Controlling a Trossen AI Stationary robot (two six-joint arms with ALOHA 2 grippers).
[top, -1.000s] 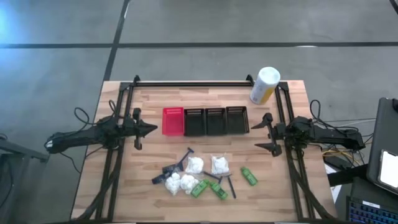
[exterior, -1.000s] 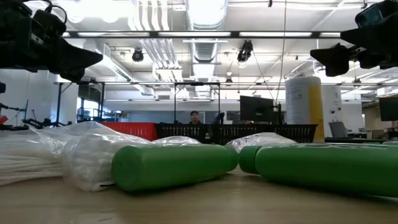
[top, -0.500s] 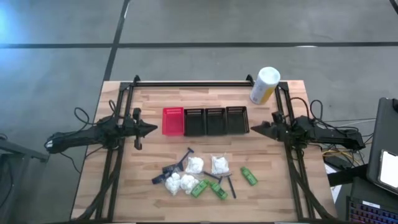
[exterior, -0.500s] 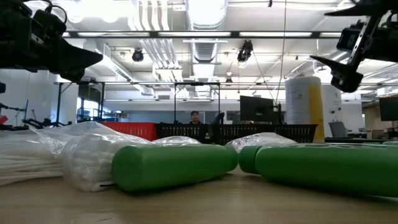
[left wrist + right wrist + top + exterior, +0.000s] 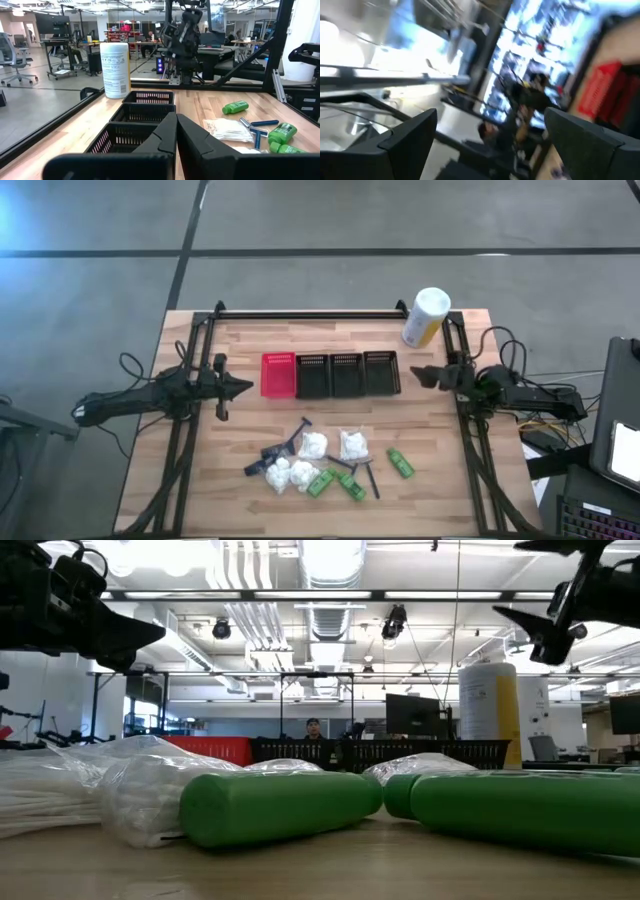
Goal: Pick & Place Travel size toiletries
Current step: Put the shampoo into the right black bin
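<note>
- Starting the first pick: toiletries point(image 5: 325, 460) lying in a loose heap on the worktop point(image 5: 240, 500), just in front of the row of baskets point(image 5: 330, 374), none lifted yet.
- Right claw point(image 5: 428, 374) spread wide, empty, raised beside the basket row's right end.
- Left claw point(image 5: 238, 388) closed on nothing, parked beside the red basket point(image 5: 278, 374).
- Best to pick an outlying green bottle point(image 5: 400, 463), approach from above, and close across its narrow width to avoid dragging neighbours.
</note>
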